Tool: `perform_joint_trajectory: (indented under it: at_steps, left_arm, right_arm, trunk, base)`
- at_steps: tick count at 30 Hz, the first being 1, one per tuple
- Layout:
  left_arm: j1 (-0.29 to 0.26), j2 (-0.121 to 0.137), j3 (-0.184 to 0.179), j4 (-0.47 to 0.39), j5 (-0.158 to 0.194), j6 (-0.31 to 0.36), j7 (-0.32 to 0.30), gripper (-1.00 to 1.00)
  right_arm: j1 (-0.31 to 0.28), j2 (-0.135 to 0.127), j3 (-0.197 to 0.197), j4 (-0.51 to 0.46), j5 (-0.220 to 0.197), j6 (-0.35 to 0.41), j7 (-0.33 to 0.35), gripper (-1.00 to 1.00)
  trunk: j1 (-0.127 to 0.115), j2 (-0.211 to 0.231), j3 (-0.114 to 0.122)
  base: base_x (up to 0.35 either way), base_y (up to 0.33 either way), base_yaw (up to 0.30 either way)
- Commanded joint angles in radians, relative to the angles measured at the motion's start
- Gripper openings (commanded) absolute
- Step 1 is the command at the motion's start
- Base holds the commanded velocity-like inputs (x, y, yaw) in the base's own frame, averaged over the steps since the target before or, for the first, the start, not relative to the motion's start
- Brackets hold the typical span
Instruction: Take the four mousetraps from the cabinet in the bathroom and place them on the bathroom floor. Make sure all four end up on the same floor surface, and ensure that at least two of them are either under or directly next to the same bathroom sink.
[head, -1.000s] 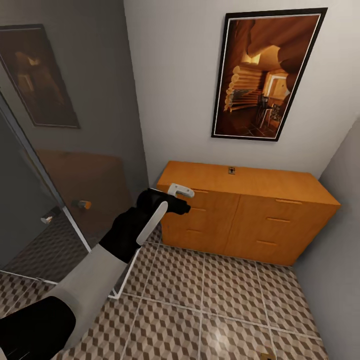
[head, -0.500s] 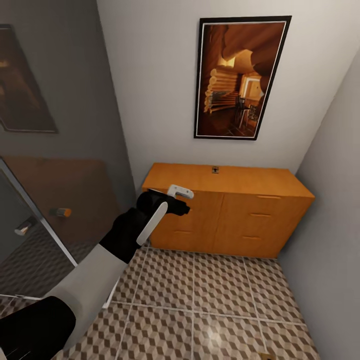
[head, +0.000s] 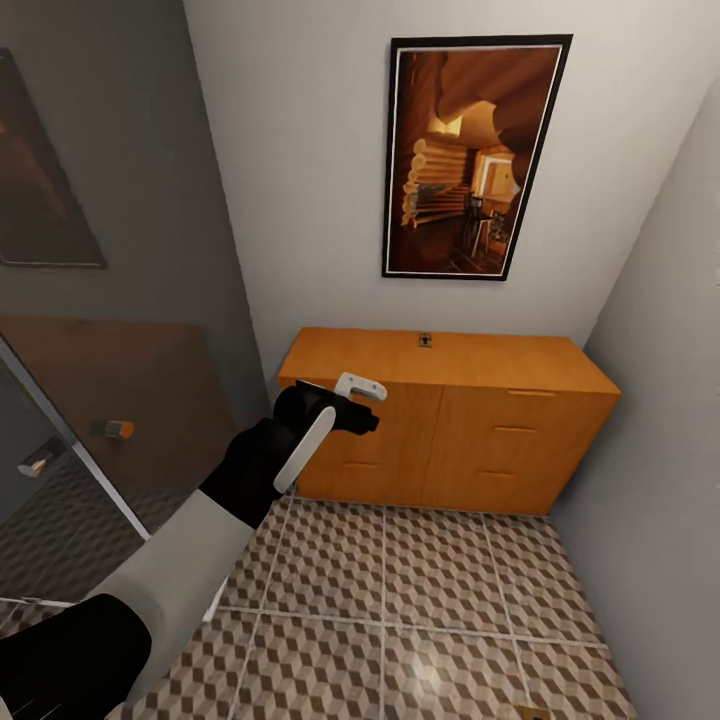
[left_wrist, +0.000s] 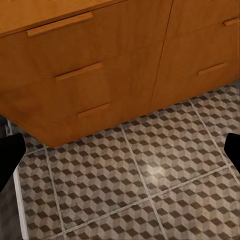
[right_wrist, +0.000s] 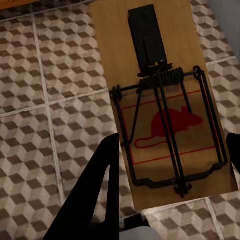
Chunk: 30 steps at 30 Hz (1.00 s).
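The orange-brown cabinet (head: 470, 440) stands shut against the far wall, and its drawer fronts (left_wrist: 95, 75) fill part of the left wrist view. One small mousetrap (head: 425, 340) lies on its top near the wall. My left gripper (head: 366, 403) hovers open in front of the cabinet's left half, above the bathroom floor (head: 430, 610). Its fingertips (left_wrist: 10, 155) stand wide apart with nothing between them. My right gripper (right_wrist: 172, 142) is shut on another mousetrap (right_wrist: 165, 100), a wooden board with a red mouse print and dark wire, held over the tiles (right_wrist: 55, 100). The bathroom sink is out of view.
A glass shower partition (head: 110, 400) with a white frame stands at the left, close to my left arm. A grey wall (head: 660, 420) closes the right side. A framed picture (head: 470, 160) hangs above the cabinet. Open tiled floor lies before the cabinet.
The whole head view has swung, so the cabinet and picture now sit further left in the frame. My left arm keeps the same pose in the picture.
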Motion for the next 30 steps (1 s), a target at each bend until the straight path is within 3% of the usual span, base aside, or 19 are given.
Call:
perform_joint_trajectory:
  at_steps: [1,8,22,25,30]
  left_arm:
    - [-0.001,0.000,-0.001,0.001,0.011,0.003,0.010,1.00]
    - [-0.001,0.000,-0.001,0.016,0.011,0.002,0.010,1.00]
    - [-0.001,0.000,-0.001,0.024,0.011,0.002,0.010,1.00]
    - [-0.001,-0.001,-0.001,0.024,0.011,0.002,0.010,1.00]
    - [-0.001,-0.002,-0.001,0.024,0.011,0.002,0.010,1.00]
  right_arm:
    - [-0.001,0.000,0.008,0.001,-0.013,-0.003,0.006,-1.00]
    - [-0.001,0.001,0.008,0.001,-0.013,-0.003,0.006,-1.00]
    - [0.003,-0.001,0.009,0.003,-0.009,-0.014,0.013,-1.00]
    - [0.035,0.000,0.009,0.003,-0.008,-0.066,0.013,-1.00]
    - [0.124,0.008,0.010,0.004,0.012,-0.264,0.017,-1.00]
  trunk:
    - [0.001,-0.002,-0.001]
    - [0.001,-0.002,0.003]
    - [0.001,-0.002,0.004]
    - [0.001,-0.002,0.004]
    - [0.001,-0.002,0.004]
  base:
    - [0.112,0.000,-0.198]
    - [0.269,0.000,-0.184]
    - [0.327,0.000,-0.013]
    - [0.329,0.000,0.000]
    - [0.329,-0.047,0.000]
